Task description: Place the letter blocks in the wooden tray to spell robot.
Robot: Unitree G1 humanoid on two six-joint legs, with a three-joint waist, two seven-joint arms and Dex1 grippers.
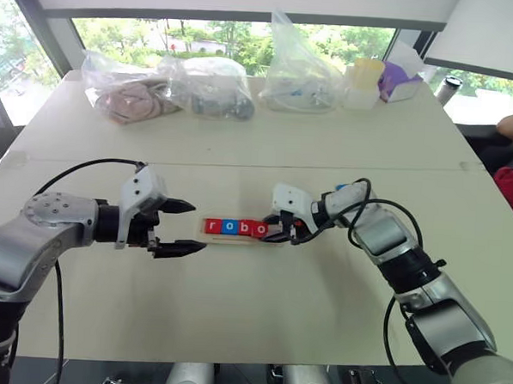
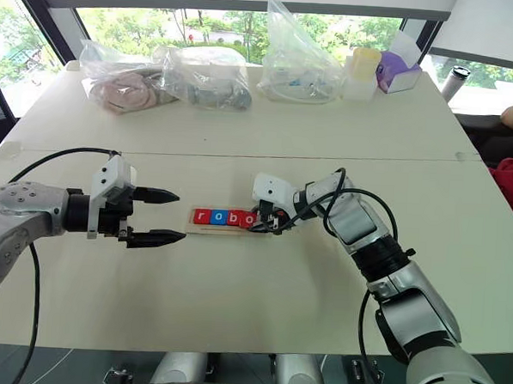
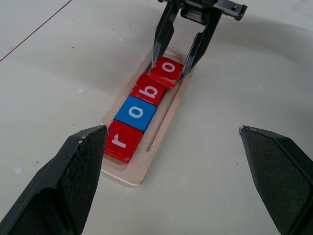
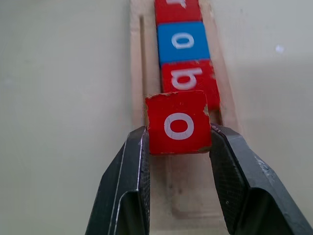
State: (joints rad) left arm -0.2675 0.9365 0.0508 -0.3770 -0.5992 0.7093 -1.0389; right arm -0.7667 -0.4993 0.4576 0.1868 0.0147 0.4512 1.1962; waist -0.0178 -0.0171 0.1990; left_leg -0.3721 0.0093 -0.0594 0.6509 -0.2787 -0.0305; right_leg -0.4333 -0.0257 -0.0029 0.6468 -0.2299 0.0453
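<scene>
i read white lowercase letters on the tiles in the wooden tray [image 3: 139,174]: a red r block [image 3: 121,142] at the tray's end nearest my left gripper, then a blue o block [image 3: 135,113], then a red b block [image 3: 150,89], the three lying flat in a row and touching. next after the b comes a red o block [image 4: 178,122], and this one is clamped between the two black fingers of my right gripper [image 4: 178,147], one finger on each side edge. it sits tilted, its edge toward the b overlapping that tile, over the tray's next slot; i cannot tell whether its far edge touches the tray floor. beyond it the tray's last stretch is bare wood.

my left gripper [image 1: 179,227] hangs just off the r end of the tray, fingers spread wide apart, holding nothing and touching nothing, pointing along the tray toward the right gripper.

the tray itself lies on the pale table [image 1: 258,321], between the two grippers. well beyond the tray, along the table's far edge, lie clear plastic bags [image 1: 212,88] and a purple box [image 1: 400,82]; i can read no writing on them.
</scene>
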